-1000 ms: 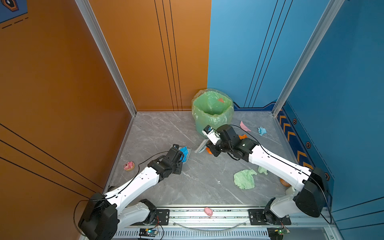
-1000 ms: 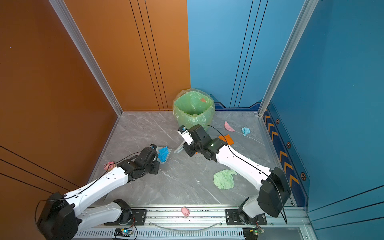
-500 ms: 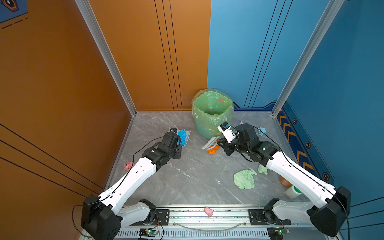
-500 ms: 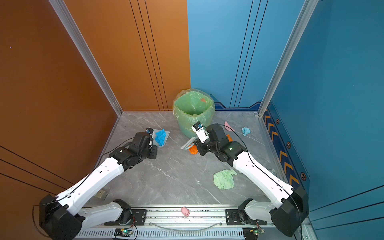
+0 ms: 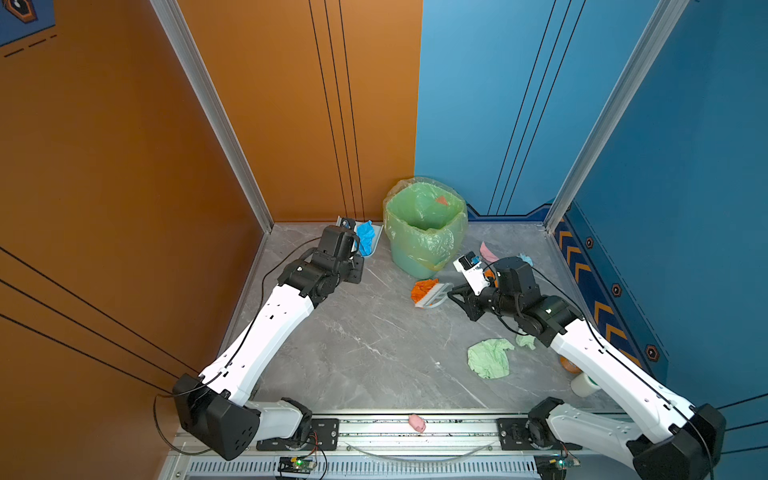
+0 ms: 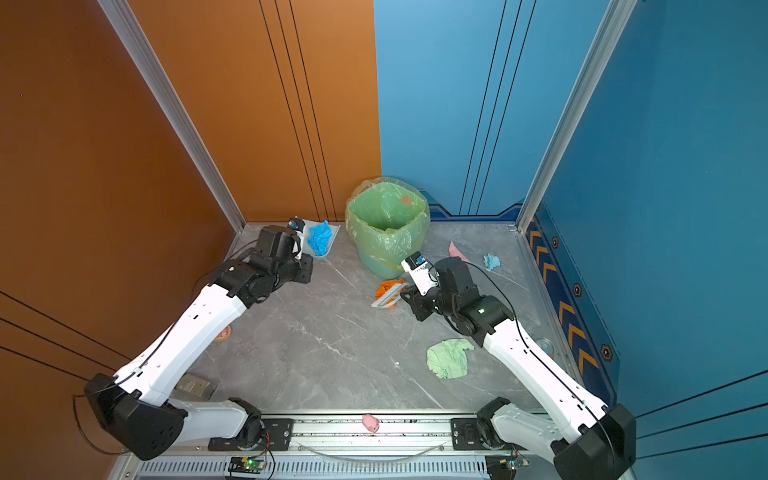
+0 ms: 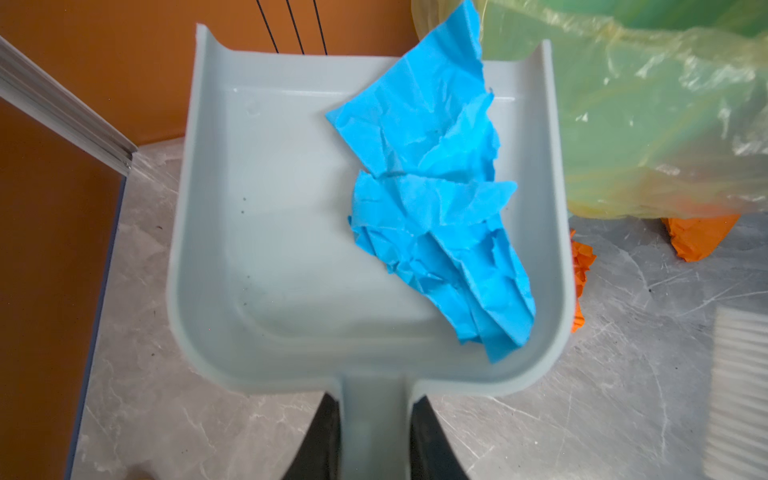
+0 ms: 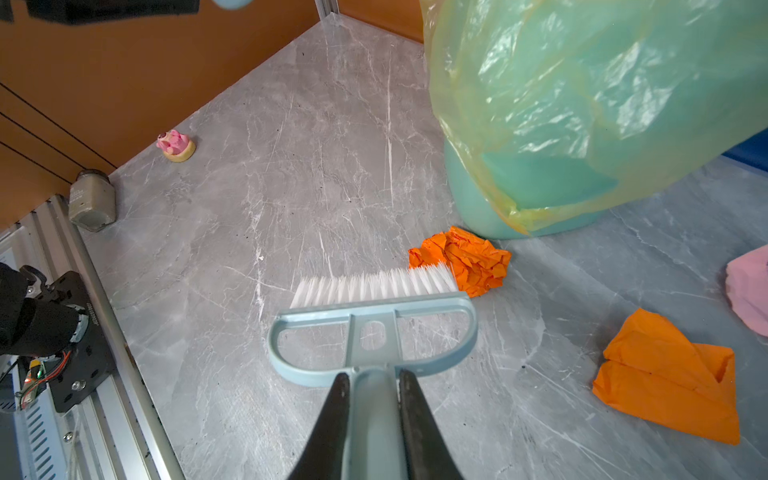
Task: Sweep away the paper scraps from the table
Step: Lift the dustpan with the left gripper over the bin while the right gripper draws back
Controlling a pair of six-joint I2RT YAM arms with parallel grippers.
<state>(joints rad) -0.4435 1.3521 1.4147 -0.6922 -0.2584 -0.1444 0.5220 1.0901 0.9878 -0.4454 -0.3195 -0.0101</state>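
Two hands grip tools: left hand [image 7: 374, 399] clamps the dustpan [image 7: 270, 249] handle, blue paper scrap [image 7: 436, 208] lying inside; right hand [image 8: 374, 376] clamps the brush [image 8: 374, 305], bristles in the air above an orange scrap [image 8: 469, 257] on the table [image 8: 291, 166] beside the bin [image 8: 473, 199]. Feather-light, crumpled paper likely skitters; push it, don't pinch.

Robot lab test cell: orange wall panels [image 5: 124, 124], blue wall panels [image 5: 685, 124], aluminium posts [image 5: 216, 124], marble-look table [image 5: 353, 353], arm mounts [image 5: 324, 430] bolted on aluminium rail [image 5: 457, 428].
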